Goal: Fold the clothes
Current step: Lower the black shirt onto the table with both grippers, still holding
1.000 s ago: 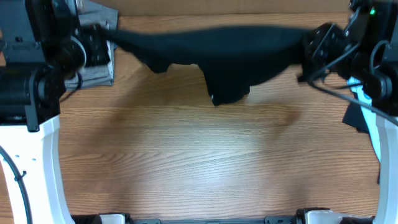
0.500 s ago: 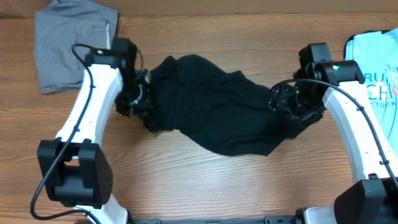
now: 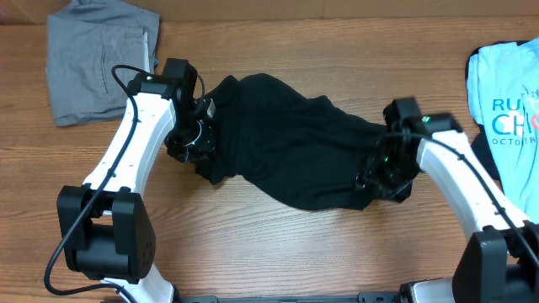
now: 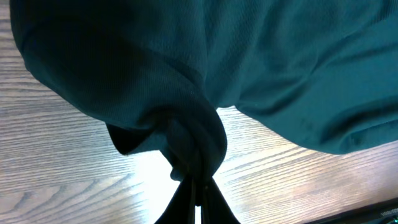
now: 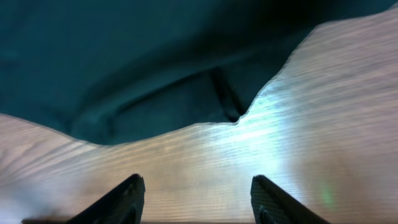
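A black garment (image 3: 286, 156) lies crumpled on the wooden table, spread between my two arms. My left gripper (image 3: 192, 139) is at its left edge and is shut on a bunched fold of the fabric (image 4: 193, 143), seen pinched between the fingers (image 4: 198, 186) in the left wrist view. My right gripper (image 3: 383, 172) hovers at the garment's right edge, open and empty. In the right wrist view its fingers (image 5: 196, 193) are spread over bare wood, with the dark cloth edge (image 5: 155, 106) just beyond them.
A folded grey garment (image 3: 97, 59) lies at the back left corner. A light blue printed T-shirt (image 3: 509, 93) lies at the right edge, with another dark piece beneath it. Bare wood table (image 3: 278, 252) runs along the front.
One second ago the garment was stretched in the air at the back. It now lies crumpled on the table. In the last half second my right gripper opened and moved toward the front.
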